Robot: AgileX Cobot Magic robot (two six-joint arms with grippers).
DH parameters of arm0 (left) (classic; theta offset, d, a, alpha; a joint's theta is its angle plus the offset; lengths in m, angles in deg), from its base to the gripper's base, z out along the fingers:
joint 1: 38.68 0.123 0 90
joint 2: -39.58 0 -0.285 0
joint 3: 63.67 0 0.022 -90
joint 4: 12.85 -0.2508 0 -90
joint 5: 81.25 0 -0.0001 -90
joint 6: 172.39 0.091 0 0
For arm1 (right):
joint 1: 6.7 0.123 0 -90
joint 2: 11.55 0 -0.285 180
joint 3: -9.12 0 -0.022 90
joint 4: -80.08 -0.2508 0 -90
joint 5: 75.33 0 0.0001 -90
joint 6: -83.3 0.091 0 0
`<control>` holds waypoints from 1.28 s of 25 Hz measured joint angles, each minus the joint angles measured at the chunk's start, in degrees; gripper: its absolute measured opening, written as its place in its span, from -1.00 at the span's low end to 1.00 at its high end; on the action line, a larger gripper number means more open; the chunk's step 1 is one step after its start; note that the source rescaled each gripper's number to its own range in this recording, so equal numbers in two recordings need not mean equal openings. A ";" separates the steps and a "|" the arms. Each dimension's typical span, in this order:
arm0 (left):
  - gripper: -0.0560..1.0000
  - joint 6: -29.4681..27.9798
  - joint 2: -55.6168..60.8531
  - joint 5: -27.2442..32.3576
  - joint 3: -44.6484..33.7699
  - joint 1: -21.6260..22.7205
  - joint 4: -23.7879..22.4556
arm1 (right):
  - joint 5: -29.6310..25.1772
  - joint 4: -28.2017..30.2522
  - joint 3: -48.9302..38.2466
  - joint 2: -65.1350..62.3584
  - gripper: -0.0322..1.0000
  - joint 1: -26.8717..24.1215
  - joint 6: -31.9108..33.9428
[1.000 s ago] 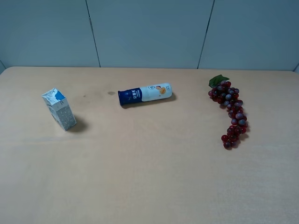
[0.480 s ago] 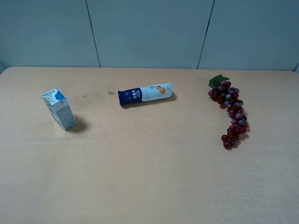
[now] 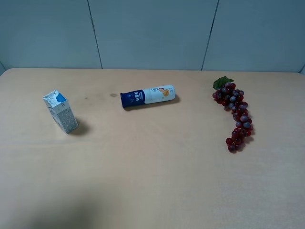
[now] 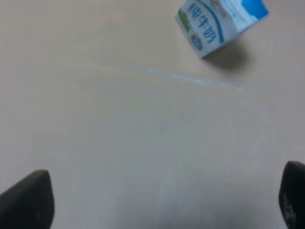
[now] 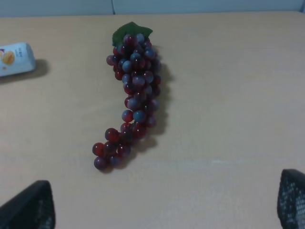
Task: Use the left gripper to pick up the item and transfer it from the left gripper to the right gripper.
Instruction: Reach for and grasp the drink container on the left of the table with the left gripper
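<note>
Exterior high view: nothing on the table (image 3: 157,186) has moved; only a faint shadow (image 3: 62,212) enters lower left, so your approach is probably just starting. Left claw (image 4: 159,198) and right claw (image 5: 164,200) hang released; the item (image 3: 60,111) stands untouched at mid-left.

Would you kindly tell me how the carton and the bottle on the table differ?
The carton stands upright; the bottle lies on its side. The carton is boxy with a gabled top; the bottle is round with a dark blue end. Both are white and blue and rest on the table.
</note>
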 joint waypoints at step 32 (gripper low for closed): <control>0.91 -36.46 -42.85 -13.40 16.04 -15.45 -6.91 | 0.00 0.00 0.00 0.00 1.00 0.00 0.00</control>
